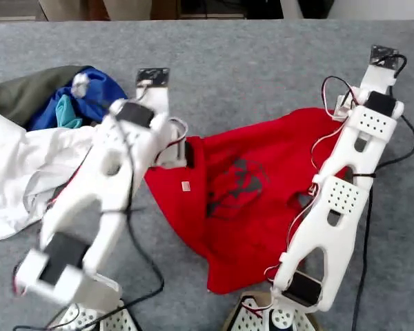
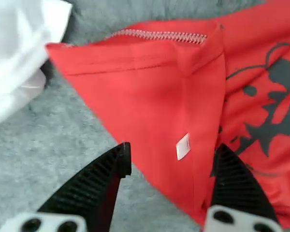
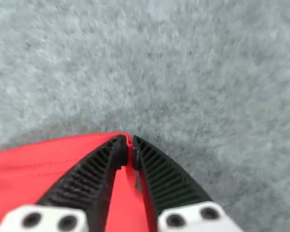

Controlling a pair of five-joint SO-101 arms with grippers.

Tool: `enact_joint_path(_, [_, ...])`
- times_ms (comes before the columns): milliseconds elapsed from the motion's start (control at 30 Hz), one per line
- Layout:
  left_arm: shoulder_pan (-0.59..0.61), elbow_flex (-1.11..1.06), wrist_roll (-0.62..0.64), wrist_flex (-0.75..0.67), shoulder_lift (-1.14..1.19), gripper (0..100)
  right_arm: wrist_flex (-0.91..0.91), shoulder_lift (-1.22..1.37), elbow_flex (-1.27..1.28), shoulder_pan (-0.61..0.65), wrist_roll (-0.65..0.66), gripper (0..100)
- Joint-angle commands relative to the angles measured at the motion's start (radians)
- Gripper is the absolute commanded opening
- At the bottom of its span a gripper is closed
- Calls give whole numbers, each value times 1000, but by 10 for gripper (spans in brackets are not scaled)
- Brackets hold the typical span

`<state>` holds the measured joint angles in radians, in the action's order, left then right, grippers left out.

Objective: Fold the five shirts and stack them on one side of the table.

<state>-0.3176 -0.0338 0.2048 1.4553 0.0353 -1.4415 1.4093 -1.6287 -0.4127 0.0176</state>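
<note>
A red shirt [image 1: 255, 193] with a dark print lies spread on the grey table, one side folded over so a white label [image 1: 185, 185] shows. My left gripper [image 2: 173, 157] hangs open just above that folded edge [image 2: 150, 87], with the label [image 2: 182, 146] between its fingers; in the high view it sits at the shirt's left side [image 1: 187, 153]. My right gripper [image 3: 130, 142] is shut on a corner of the red shirt [image 3: 48, 164], at the shirt's far right corner [image 1: 338, 110] in the high view.
A heap of other shirts lies at the table's left: white [image 1: 14, 165], blue [image 1: 100, 93], teal [image 1: 67, 114] and olive [image 1: 27, 93]. The white one [image 2: 19, 53] lies close to the red shirt's edge. Bare grey table [image 1: 262, 62] stretches behind the red shirt.
</note>
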Motion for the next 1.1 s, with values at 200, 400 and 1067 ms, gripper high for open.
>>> enact_joint_path(200, [-48, 549, 198, 163, 406, 272, 21, -47, -38, 45, 21, 1])
enact_joint_path(400, [-44, 732, 193, 265, 593, 202, 21, -47, -38, 45, 23, 1])
enact_joint_path(1067, [-68, 405, -6, 249, 239, 98, 44, -42, -38, 56, 100, 1])
